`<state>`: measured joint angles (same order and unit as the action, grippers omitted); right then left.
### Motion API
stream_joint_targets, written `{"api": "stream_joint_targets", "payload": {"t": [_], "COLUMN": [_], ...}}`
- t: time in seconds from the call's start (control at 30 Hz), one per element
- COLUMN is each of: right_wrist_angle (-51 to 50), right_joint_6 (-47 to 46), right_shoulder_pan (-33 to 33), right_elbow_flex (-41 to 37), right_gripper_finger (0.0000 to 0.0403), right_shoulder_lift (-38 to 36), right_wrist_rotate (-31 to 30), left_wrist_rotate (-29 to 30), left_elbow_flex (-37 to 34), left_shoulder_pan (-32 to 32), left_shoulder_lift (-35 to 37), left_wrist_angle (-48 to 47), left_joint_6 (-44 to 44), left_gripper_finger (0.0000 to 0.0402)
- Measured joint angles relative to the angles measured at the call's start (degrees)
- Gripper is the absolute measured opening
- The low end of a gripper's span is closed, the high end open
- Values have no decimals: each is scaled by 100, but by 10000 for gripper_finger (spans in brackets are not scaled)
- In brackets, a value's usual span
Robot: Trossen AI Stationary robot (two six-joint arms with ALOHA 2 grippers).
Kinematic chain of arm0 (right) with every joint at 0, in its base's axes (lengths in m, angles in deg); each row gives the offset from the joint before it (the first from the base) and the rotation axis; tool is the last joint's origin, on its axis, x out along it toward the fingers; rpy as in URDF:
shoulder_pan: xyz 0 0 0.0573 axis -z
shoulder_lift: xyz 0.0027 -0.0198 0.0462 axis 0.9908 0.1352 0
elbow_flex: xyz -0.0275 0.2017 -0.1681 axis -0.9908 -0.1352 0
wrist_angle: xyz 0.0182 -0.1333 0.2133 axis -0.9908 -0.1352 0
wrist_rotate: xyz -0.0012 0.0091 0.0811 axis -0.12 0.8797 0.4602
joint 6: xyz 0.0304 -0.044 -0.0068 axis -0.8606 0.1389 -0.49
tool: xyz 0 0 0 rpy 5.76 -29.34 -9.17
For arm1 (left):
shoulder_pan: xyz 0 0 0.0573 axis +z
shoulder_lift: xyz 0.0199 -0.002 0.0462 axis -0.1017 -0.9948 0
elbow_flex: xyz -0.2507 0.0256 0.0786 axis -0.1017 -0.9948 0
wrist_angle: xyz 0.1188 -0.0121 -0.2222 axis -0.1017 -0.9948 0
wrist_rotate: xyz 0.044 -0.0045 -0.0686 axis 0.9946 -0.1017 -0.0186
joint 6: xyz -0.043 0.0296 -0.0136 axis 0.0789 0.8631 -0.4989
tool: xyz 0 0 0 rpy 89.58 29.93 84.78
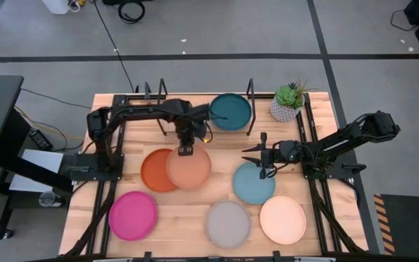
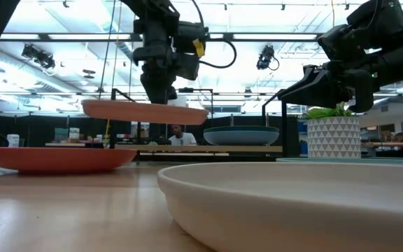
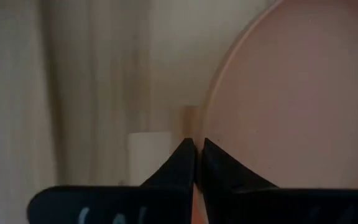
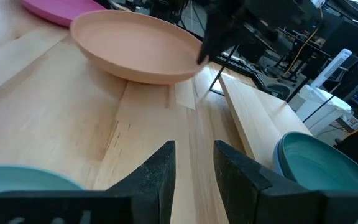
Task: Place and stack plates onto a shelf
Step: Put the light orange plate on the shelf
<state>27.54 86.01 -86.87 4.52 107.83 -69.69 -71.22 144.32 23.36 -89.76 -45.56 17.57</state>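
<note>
1. I had the left gripper [image 1: 185, 151] clamped on the rim of the round salmon matte plate [image 1: 190, 167], held clear above the bench centre.
2. The right gripper [image 1: 262, 155] waited, fingers parted.
3. Next: carry it to the narrow wooden shelf [image 1: 188, 129] along the far edge.

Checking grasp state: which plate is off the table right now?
The salmon plate: the left end effector grips its rim, holding it in the air, overlapping the orange plate. The other plates rest on table or shelf.
</note>
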Motion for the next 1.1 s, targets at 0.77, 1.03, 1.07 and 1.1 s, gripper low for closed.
{"api": "stream_joint_targets", "payload": {"t": [0.77,1.03,1.07,1.1], "right_wrist_angle": [0,10,13,11], "right_joint_6": [11,6,-6,-28], "right_shoulder_pan": [1,28,46,67], "right_elbow_flex": [-1,-2,-2,-2], "right_gripper_finger": [115,115,115,115], "right_shoulder_lift": [0,0,0,0], "right_wrist_rotate": [116,117,116,117], "left_wrist_rotate": [52,33,17,13], "left_elbow_flex": [0,11,11,11], "left_shoulder_pan": [1514,1994,2049,2102], "left_shoulder_lift": [0,0,0,0], "left_wrist_angle": [516,847,855,855], "left_joint_6": [1178,1448,1476,1479], "left_gripper_finger": [19,19,19,19]}}
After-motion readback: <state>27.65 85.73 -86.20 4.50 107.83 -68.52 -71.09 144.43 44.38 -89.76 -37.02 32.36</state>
